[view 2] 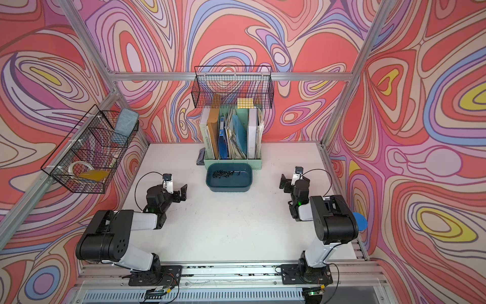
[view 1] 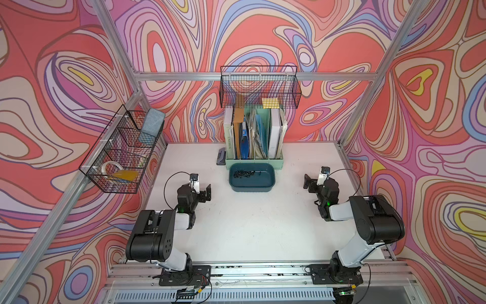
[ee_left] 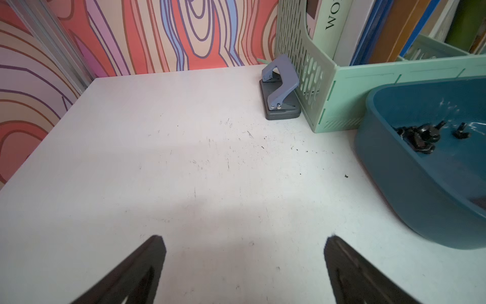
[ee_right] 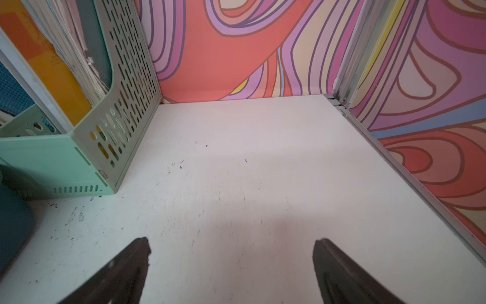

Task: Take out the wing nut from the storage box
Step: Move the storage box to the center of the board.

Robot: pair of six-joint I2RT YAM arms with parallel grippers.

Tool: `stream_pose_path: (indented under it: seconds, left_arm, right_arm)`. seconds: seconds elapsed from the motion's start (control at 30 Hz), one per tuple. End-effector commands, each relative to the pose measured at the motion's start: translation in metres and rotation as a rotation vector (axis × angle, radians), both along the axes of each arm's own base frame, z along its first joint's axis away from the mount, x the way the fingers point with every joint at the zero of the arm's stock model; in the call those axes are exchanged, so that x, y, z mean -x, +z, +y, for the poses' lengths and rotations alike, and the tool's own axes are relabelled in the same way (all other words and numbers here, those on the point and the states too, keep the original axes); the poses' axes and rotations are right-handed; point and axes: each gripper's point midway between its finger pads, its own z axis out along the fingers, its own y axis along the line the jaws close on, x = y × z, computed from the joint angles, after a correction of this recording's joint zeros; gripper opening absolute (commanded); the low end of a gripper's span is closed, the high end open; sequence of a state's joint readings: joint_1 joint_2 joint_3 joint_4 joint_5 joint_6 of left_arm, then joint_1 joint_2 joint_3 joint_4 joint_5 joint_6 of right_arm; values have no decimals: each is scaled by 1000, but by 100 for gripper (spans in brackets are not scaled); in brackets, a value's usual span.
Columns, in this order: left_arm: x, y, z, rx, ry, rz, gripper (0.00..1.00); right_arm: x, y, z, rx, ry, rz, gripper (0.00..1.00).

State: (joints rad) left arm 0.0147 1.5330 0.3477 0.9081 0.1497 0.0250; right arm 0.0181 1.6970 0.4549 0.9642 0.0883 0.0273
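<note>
The storage box [view 1: 252,190] [view 2: 227,189], a shallow dark teal tub, sits on the white worktop [view 1: 249,226] near the middle of its back edge, just in front of the mint-green file holder [view 1: 253,158] that stands full of books and folders. Inside the box, small black wing nuts [view 1: 246,173] [view 2: 223,173] lie clustered along its far side, with one piece a little apart from the rest; the left wrist view shows them as dark shapes on the tub floor [ee_left: 418,136]. A grey hole punch [view 1: 221,158] [ee_left: 281,89] rests beside the holder, on the side toward the left edge. The left tool [view 1: 203,194] [ee_left: 244,238] hangs over the left part of the worktop, its jaws spread wide with nothing between them, well apart from the box. The right tool [view 1: 309,183] [ee_right: 231,240] hangs over the right part, also spread wide and empty, with only bare worktop beneath it and the box's wall [ee_right: 13,218] off to one side.
</note>
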Motion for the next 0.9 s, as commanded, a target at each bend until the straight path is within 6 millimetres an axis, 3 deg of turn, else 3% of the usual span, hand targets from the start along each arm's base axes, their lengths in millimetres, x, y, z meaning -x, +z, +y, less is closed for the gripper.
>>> stream_pose_path:
  seconds: [0.0, 0.7, 0.87]
  left_arm:
    - [-4, 3, 4, 10, 19, -3, 99]
    - [-4, 3, 4, 9, 18, -2, 99]
    - [-7, 2, 21, 6, 124, 18, 99]
  right_arm:
    - [-3, 2, -2, 4, -2, -1, 98]
    - [-3, 2, -2, 3, -1, 0, 98]
    - [-3, 1, -2, 3, 0, 2, 98]
